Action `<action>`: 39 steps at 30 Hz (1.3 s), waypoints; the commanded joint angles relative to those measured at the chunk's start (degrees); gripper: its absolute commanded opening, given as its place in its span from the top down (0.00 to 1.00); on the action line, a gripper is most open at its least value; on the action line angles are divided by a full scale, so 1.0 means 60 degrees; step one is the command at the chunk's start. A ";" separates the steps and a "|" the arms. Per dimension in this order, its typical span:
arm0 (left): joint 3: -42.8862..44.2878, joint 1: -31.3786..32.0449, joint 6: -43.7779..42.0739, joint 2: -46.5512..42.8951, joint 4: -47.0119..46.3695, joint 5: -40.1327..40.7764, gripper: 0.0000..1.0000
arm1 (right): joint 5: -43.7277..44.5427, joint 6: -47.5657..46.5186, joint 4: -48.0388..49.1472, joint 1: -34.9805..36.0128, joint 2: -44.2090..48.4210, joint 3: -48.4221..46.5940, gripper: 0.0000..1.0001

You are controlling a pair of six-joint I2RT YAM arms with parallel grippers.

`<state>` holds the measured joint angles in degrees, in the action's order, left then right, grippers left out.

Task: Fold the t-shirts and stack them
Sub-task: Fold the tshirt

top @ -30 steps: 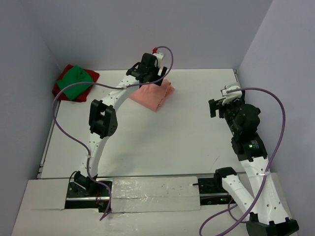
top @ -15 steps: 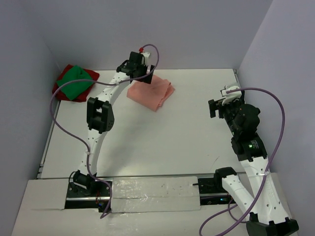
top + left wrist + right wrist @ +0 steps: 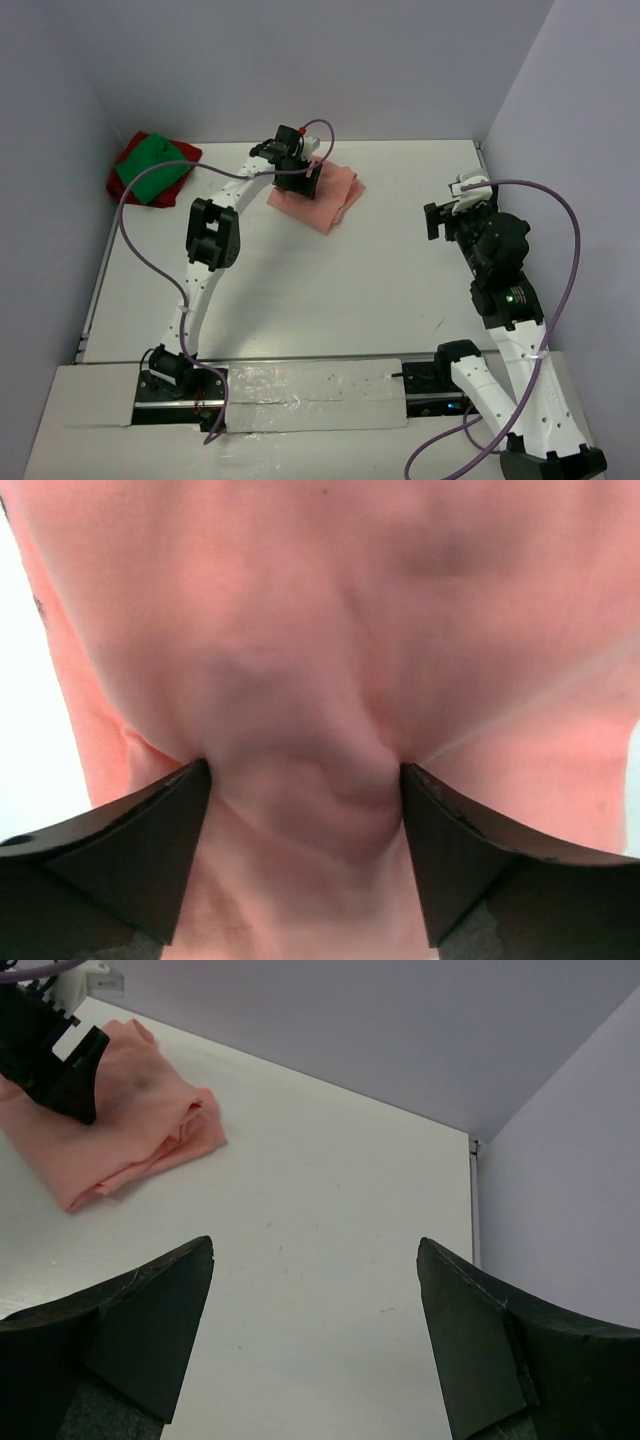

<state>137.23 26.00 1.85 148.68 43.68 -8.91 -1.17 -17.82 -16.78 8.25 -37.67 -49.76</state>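
R gripper (image 3: 315, 1250) is hovering nearest, over the right side of the flat white tabletop (image 3: 330, 290). It is holding its black fingers wide apart w/ nothing btwn them and is touching no cloth.

Further back, approx. mid-table, the large folded salmon-pink cloth t-shirt (image 3: 328, 200) is lying flat in a rumpled, layered bundle. L gripper (image 3: 305, 770) is reaching down onto its left part. Its fingers are standing well apart, not pinching, tips (image 3: 185, 780) pressing into the fabric, and a soft ridge of pink cloth is bulging up btwn them.

Farthest, in the far-left corner, the folded bright green cloth tee (image 3: 150, 170) is resting on top of the dark red cloth tee (image 3: 182, 153), well apart from the pink one.
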 commanded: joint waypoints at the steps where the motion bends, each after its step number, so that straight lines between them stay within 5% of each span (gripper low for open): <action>1: -0.0430 0.0296 0.0102 0.0341 0.1099 -0.0757 0.17 | -0.0025 0.0012 0.0262 -0.0057 0.0272 -0.0027 0.11; 5: -0.0357 0.0281 0.0234 0.0678 0.1186 -0.0975 0.57 | -0.0010 -0.0003 0.0247 -0.0086 0.0477 -0.0042 0.11; 10: -0.0474 0.0266 0.0191 0.1015 0.1465 -0.1415 0.82 | 0.0092 -0.0003 0.0232 -0.0086 0.0755 -0.0174 0.11; 15: -0.1262 0.0150 0.0233 0.0535 0.0970 -0.1621 0.88 | 0.0034 0.0041 0.0203 -0.0130 0.0902 -0.0189 0.11; 22: -0.1162 -0.1385 0.0439 -0.0301 0.0353 -0.1095 0.92 | -0.0054 0.0085 0.0130 -0.0145 0.1136 -0.0101 0.11; 33: -0.1206 -0.3306 0.0395 -0.1445 -0.0936 -0.0187 0.88 | -0.0274 0.0129 0.0101 -0.0145 0.1137 -0.0130 0.11; 39: -0.1441 -0.3381 0.0088 -0.1855 -0.2035 0.0604 0.87 | -0.0391 0.0144 0.0086 -0.0159 0.1093 -0.0086 0.11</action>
<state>127.79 3.75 3.70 142.58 37.26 -8.23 -2.68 -17.58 -16.82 7.64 -31.20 -49.76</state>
